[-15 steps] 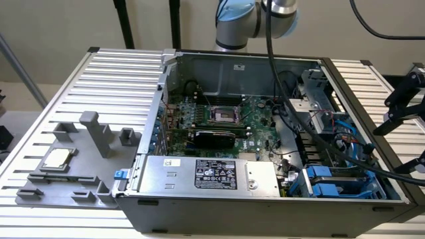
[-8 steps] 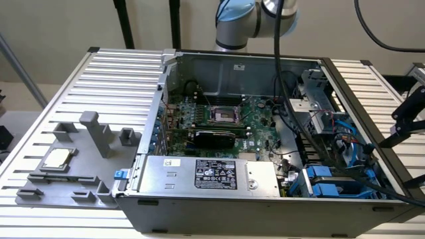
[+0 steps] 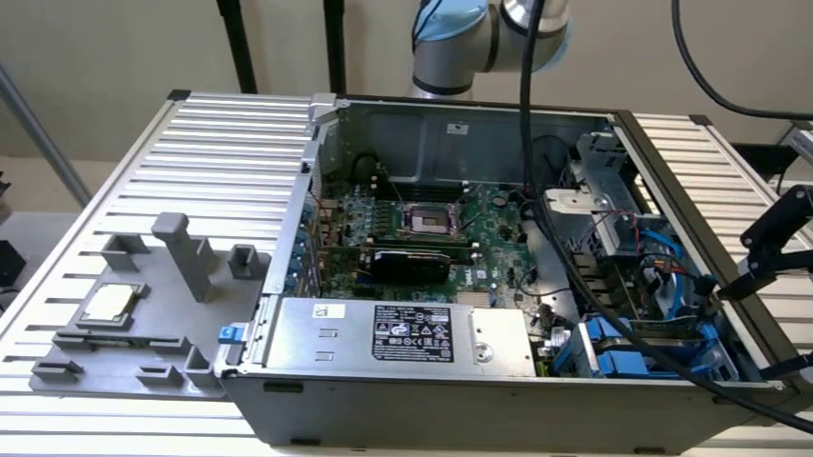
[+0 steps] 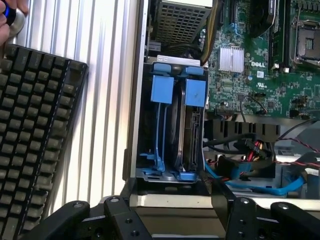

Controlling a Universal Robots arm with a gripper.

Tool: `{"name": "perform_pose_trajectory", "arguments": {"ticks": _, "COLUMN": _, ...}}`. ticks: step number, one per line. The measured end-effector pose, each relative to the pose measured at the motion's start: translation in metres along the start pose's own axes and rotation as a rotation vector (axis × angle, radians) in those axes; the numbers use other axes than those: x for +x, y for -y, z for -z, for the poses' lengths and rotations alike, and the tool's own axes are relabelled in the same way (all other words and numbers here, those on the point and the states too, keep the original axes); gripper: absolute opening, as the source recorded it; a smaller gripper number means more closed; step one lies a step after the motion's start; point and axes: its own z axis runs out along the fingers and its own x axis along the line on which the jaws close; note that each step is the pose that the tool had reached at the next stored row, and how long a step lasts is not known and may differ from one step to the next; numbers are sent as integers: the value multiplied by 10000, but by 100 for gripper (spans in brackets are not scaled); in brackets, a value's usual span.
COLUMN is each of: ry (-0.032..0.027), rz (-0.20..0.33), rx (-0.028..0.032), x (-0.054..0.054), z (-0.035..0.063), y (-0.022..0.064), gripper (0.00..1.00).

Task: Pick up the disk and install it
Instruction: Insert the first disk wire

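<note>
The black 2-finger gripper [image 4: 172, 212] is spread wide and empty, its fingers flanking the drive bay [image 4: 136, 150] at a corner of the open grey metal computer case [image 3: 420, 419], where the silver-grey disk [image 4: 192, 125] in its bright blue plastic carrier sits on edge beside a 2nd blue carrier [image 4: 162, 100].

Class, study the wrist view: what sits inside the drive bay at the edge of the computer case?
Two blue carriers stand on edge in the drive bay; one appears to hold the disk. Its label and connectors are covered.
</note>
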Motion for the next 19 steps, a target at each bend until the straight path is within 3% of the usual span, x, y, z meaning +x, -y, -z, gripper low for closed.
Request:
{"name": "perform_pose_trajectory", "arguments": {"ticks": 3, "ry": -9, "rz": 71, "rx": -8, "x": -2, "z": -9, "y": -46, "gripper": 68}}
{"name": "perform_pose_trajectory", "arguments": {"ticks": 4, "ry": -12, "rz": 97, "rx": -11, "x": -2, "z": -11, "y": -60, "gripper": 61}}
{"name": "perform_pose_trajectory", "arguments": {"ticks": 9, "ry": -40, "rz": 301, "rx": -35, "x": -9, "z": -25, "y": -143, "gripper": 59}}
{"name": "perform_pose_trajectory", "arguments": {"ticks": 10, "ry": -49, "rz": 371, "rx": -43, "x": -12, "z": -28, "y": -149, "gripper": 52}}
{"name": "perform_pose_trajectory", "arguments": {"ticks": 16, "ry": -121, "rz": 949, "rx": -95, "x": -41, "z": -51, "y": -161, "gripper": 52}}
{"name": "perform_pose_trajectory", "arguments": {"ticks": 19, "ry": -152, "rz": 1184, "rx": -87, "x": -57, "z": -73, "y": -169, "gripper": 52}}
